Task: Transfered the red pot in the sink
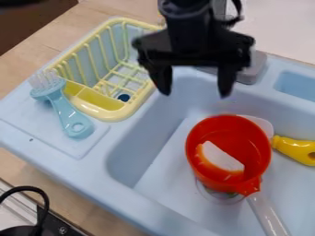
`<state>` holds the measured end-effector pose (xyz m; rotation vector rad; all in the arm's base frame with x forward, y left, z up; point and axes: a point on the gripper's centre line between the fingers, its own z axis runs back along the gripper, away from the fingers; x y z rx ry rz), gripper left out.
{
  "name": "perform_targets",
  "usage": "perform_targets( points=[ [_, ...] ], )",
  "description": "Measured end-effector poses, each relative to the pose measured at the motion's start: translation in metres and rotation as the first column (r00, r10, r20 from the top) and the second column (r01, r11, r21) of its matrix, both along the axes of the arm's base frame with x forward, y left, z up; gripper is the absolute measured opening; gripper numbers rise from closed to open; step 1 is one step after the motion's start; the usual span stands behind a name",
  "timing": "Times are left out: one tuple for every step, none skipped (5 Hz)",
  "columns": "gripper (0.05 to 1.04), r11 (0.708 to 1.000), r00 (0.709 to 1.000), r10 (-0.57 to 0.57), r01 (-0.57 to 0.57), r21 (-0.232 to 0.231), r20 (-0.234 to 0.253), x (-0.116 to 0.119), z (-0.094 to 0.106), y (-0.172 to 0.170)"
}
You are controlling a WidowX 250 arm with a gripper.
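Black cable (40, 195) curls just off the near-left edge of the sink (92, 171). Inside the sink sits the red pot (237, 133), holding a white-and-orange piece (220, 156). Above the sink's far side, the pincer (194, 93) hangs with its fingers wide apart. A yellow dish rack (106, 114) stands at the sink's far-left corner.

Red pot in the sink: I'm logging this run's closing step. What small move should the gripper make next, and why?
Probably raise the gripper a little, away from the sink: its fingers stand apart with nothing between them, and the red pot already sits in the basin.
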<state>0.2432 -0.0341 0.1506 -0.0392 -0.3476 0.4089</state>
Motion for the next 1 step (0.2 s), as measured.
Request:
perform_targets(
  points=[
    [0.999,0.999,0.999,0.039,-0.039,-0.006,0.027,0.0097,0.0098,0.0234]
  ],
)
